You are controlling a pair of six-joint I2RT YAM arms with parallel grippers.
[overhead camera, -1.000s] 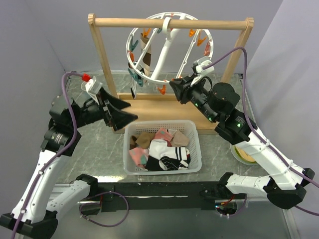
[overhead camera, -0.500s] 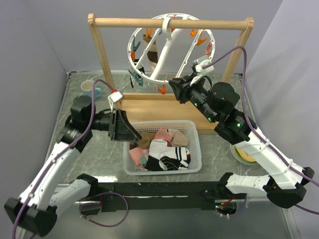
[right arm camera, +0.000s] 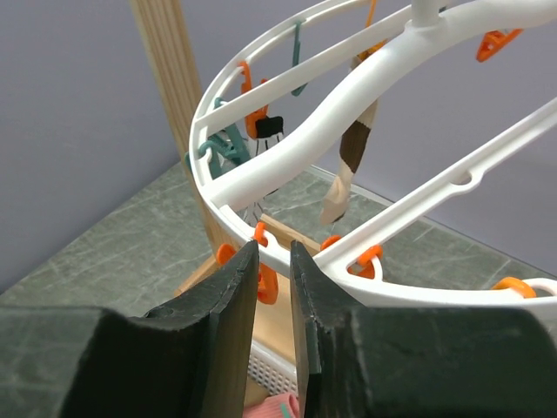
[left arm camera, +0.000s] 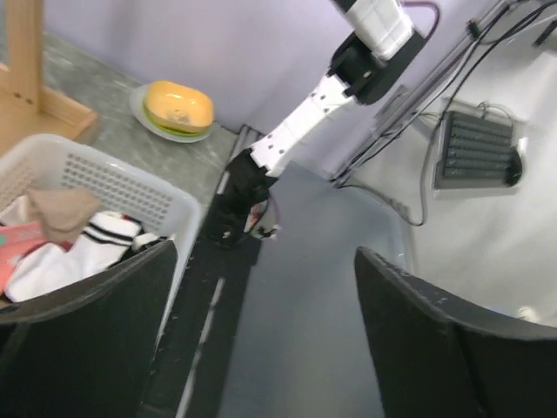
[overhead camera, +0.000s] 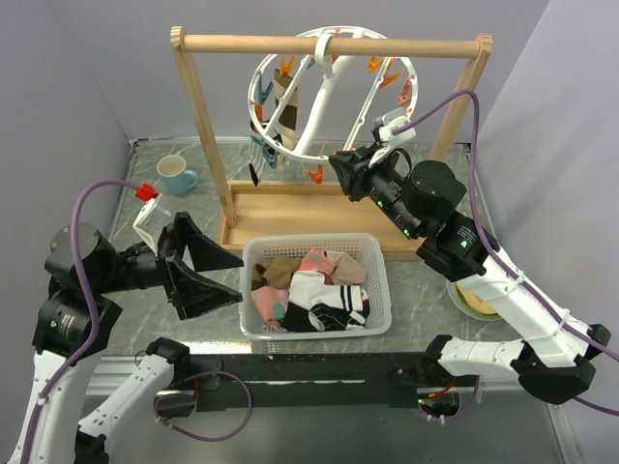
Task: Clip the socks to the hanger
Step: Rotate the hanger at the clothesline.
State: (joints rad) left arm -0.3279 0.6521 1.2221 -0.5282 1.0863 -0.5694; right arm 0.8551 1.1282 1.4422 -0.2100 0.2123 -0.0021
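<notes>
The socks [overhead camera: 311,288] lie in a heap inside the white basket [overhead camera: 314,327]. A few already hang from the hanger [overhead camera: 319,101], which is hooked on the bar of the wooden frame [overhead camera: 197,116]. My left gripper [overhead camera: 232,277] is high above the left side of the basket, its fingers spread wide with nothing between them. My right gripper [overhead camera: 337,166] is at the lower rim of the hanger. Its fingers [right arm camera: 226,296] are almost together, with an orange peg [right arm camera: 266,283] showing in the narrow gap, but I cannot tell if they pinch it.
</notes>
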